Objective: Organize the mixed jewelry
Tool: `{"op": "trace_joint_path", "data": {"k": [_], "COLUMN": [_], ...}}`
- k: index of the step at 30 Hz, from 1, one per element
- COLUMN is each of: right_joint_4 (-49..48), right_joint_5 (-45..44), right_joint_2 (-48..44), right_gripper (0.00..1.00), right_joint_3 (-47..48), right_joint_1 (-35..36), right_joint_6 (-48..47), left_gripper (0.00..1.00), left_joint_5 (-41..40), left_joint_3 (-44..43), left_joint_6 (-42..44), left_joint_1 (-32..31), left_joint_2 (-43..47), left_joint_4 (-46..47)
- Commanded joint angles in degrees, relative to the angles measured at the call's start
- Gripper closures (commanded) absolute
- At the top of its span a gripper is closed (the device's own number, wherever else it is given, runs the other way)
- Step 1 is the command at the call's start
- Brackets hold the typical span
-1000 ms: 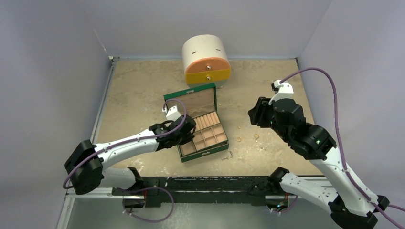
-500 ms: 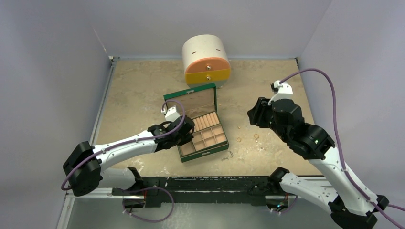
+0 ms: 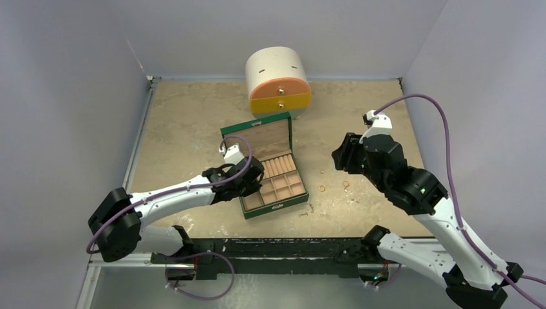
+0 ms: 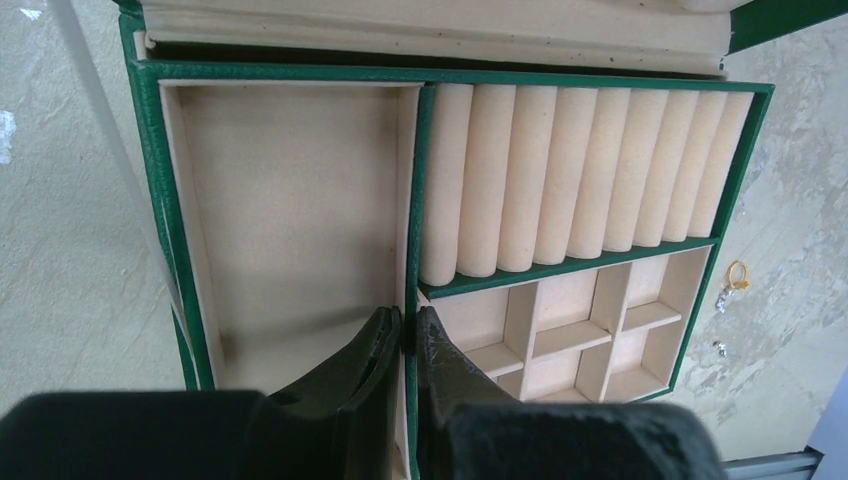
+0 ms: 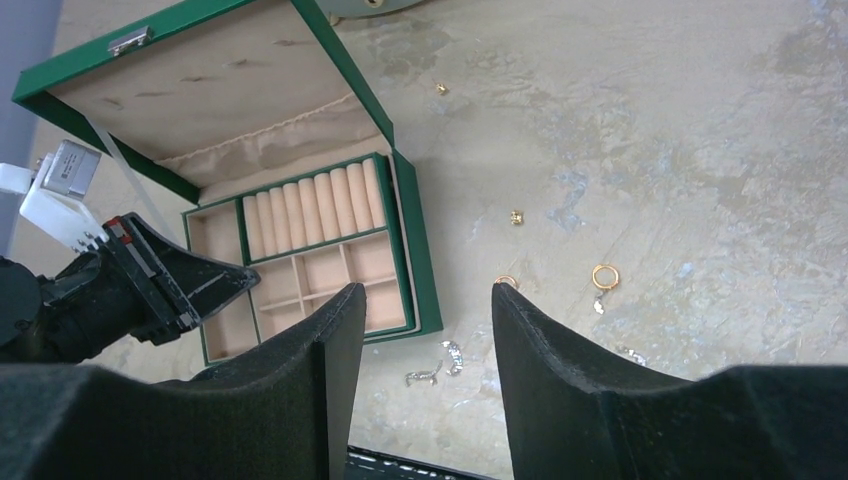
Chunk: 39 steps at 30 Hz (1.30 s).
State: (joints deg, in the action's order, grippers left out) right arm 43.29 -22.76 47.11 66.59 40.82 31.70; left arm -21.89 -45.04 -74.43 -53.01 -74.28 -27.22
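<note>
The mixed jewelry lies loose on the table to the right of the open green box (image 3: 277, 208). There is a gold hoop (image 5: 604, 275), a gold ring (image 5: 506, 281), small gold bits (image 5: 517, 216) and silvery pieces (image 5: 452, 355). My left gripper (image 4: 408, 318) is down inside the box, its fingers pinched on the green divider wall (image 4: 415, 200) between the large tray and the small cells. The gold hoop (image 4: 737, 275) shows past the box's right side. My right gripper (image 5: 428, 290) hangs open above the table, over the silvery pieces, and holds nothing.
A round cream, orange and yellow drawer chest (image 3: 278, 80) stands at the back, behind the box's raised lid (image 3: 261, 137). The box has a row of ring rolls (image 4: 580, 170) and several small cells. Walls close in the table on the left, the back and the right.
The right arm has drifted slightly down. The left gripper stays in the box and has barely moved.
</note>
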Motion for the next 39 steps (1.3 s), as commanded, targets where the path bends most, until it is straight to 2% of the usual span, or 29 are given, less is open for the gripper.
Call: {"op": "trace_joint_path", "data": {"k": [1,5,8,18,27,32,35,39], "right_joint_4": [-1.72,-2.03,-2.60,-5.07,-4.14,-4.40,-4.48,-5.11], "right_joint_5": [0.83,2.03,2.75,5.11,6.14,6.16,5.72,5.62], "right_joint_2": [-0.53,-0.41,0.02,3.15,6.15,8.21,9.39,10.39], "right_gripper": [0.47,0.46,0.46,0.46,0.46,0.46,0.46,0.46], "right_joint_3": [-0.10,-0.72,-1.16,-1.37,-3.44,-5.55,-7.26,-9.65], "right_joint_1": [0.14,0.14,0.16,0.19,0.10,0.05,-0.54,-1.16], "right_joint_6": [1.01,1.31,1.04,-0.87,-1.71,-1.61,-1.39,-0.84], "left_gripper": [0.87,0.71,0.63,0.56,0.51,0.43,0.28,0.22], "left_joint_5": [-1.80,-2.70,-3.13,-4.53,-7.89,-9.97,-10.71,-14.21], "left_joint_3": [0.03,-1.32,-2.82,-10.05,-19.82,-24.37,-26.71,-27.50], "left_joint_6": [-0.15,0.24,0.70,4.93,18.99,26.67,29.94,33.65], "left_joint_1": [0.11,0.10,0.10,0.19,0.37,0.91,1.38,1.64], "left_joint_2": [-0.15,0.63,1.33,5.20,10.44,11.83,11.77,12.76], "left_joint_4": [-3.98,-5.23,-6.00,-8.25,-8.38,-9.64,-11.43,-12.89]}}
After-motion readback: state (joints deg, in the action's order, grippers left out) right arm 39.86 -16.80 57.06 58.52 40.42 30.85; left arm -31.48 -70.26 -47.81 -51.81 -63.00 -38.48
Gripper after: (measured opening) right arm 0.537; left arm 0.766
